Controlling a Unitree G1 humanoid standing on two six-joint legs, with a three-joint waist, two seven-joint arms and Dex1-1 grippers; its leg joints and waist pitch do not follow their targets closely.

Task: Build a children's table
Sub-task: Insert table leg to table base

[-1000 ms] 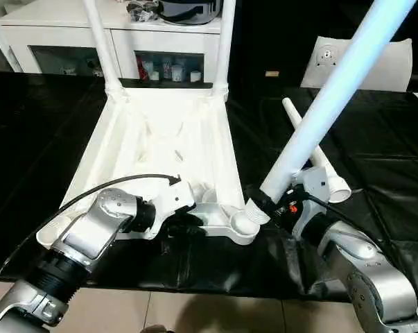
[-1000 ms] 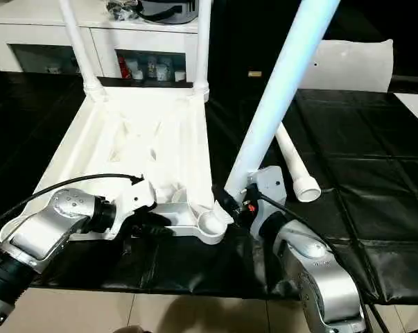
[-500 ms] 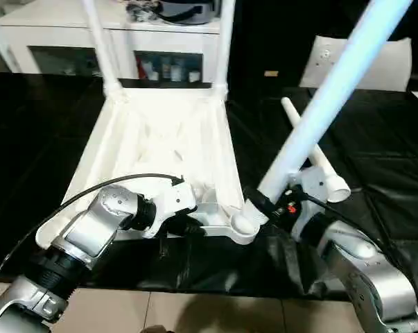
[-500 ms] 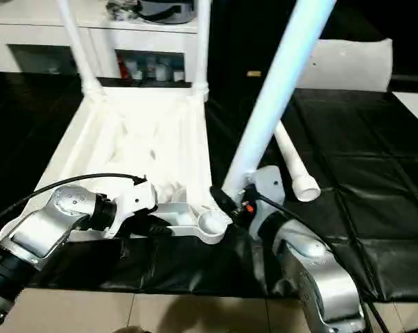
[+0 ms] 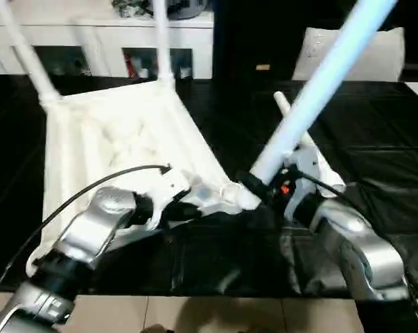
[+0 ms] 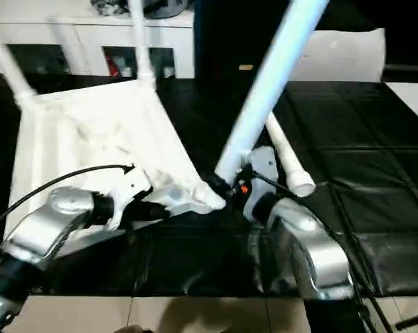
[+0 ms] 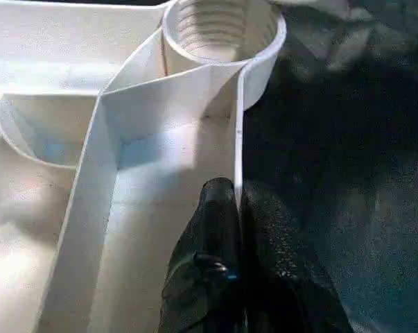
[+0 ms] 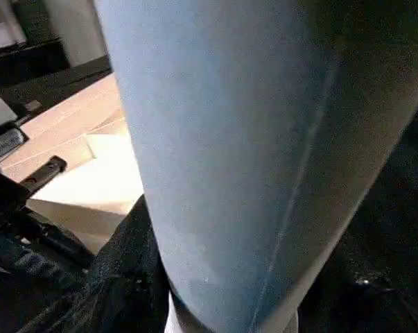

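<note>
The upturned tabletop [image 5: 118,139] lies on the desk [image 5: 375,139]. The left gripper [image 7: 235,208] clenches its rim; the right gripper [image 5: 260,191] grasps a leg [image 5: 312,97], which next needs seating into the corner socket [image 7: 222,28].

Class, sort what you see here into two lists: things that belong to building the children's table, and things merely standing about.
Belonging to the job:
- tabletop, upside down, two legs fitted
- leg held in the right gripper
- spare leg lying on the black cover
- left gripper pinching the tabletop's rim

Standing about:
- white cabinet
- white chair
</note>
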